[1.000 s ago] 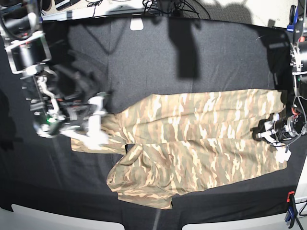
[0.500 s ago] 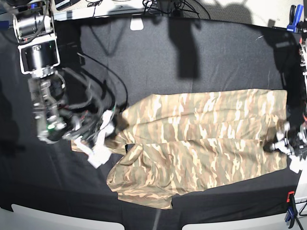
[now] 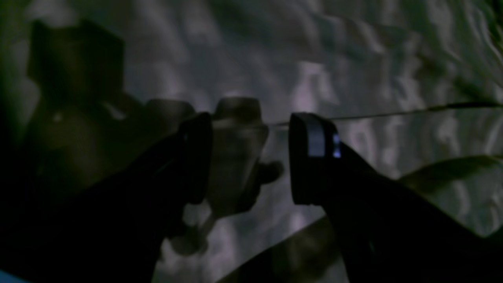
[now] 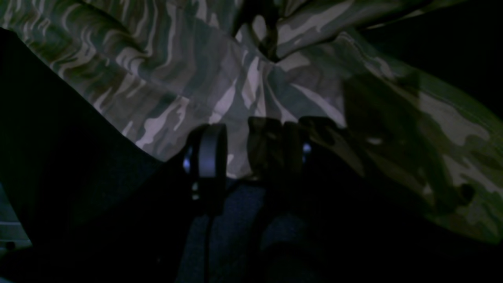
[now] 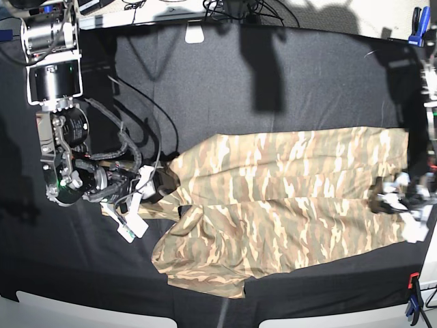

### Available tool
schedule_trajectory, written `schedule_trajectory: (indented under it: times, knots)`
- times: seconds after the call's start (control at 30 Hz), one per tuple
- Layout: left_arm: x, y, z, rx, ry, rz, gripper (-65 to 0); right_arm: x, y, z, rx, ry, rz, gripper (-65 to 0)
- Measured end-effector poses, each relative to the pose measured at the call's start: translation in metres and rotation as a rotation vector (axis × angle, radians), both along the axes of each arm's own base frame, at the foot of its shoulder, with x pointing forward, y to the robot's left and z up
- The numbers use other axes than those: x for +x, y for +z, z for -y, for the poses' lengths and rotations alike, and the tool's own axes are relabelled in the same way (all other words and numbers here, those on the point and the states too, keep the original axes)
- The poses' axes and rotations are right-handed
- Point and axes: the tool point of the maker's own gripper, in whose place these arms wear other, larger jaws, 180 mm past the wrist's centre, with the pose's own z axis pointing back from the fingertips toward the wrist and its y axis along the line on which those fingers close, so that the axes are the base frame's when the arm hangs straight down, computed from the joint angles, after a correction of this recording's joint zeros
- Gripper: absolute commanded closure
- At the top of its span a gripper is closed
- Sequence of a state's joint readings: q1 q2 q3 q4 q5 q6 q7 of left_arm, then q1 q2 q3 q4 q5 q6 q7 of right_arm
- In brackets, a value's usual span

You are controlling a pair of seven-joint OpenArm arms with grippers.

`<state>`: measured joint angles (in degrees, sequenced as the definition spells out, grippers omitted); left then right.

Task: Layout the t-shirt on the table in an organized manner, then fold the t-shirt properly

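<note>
The right gripper [image 5: 140,198] — jaws parted over the t-shirt [image 5: 287,198] edge — grips nothing I can make out. The shirt lies flat on the table [image 5: 273,82] between both arms. The left gripper [image 5: 389,199] stands open, released, over one end of the shirt.

t-shirt [image 5: 287,198]: tan, beige, olive, brown camouflage | table [image 5: 273,82]: matte black cloth | clamp [image 5: 416,27]: blue
</note>
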<state>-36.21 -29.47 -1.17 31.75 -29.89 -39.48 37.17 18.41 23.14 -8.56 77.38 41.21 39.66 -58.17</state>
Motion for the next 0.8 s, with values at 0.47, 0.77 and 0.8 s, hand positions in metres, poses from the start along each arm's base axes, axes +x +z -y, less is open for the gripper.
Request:
schedule_trajectory:
  times: [0.47, 0.77, 0.8]
  knots:
    - [0.001, -0.011, -0.031, 0.181, 0.053, -0.001, -27.5, -0.007, -0.005, 0.002, -0.022, 0.014, -0.042, -23.1]
    - [-0.013, -0.031, -0.026, 0.019, 0.143, -0.081, -27.5, -0.011, 0.001, -0.008, 0.049, 0.028, -0.062, -23.1]
    - [-0.013, -0.031, -0.025, -0.011, 0.160, -0.081, -27.5, -0.011, 0.001, -0.008, 0.050, 0.029, -0.063, -23.1]
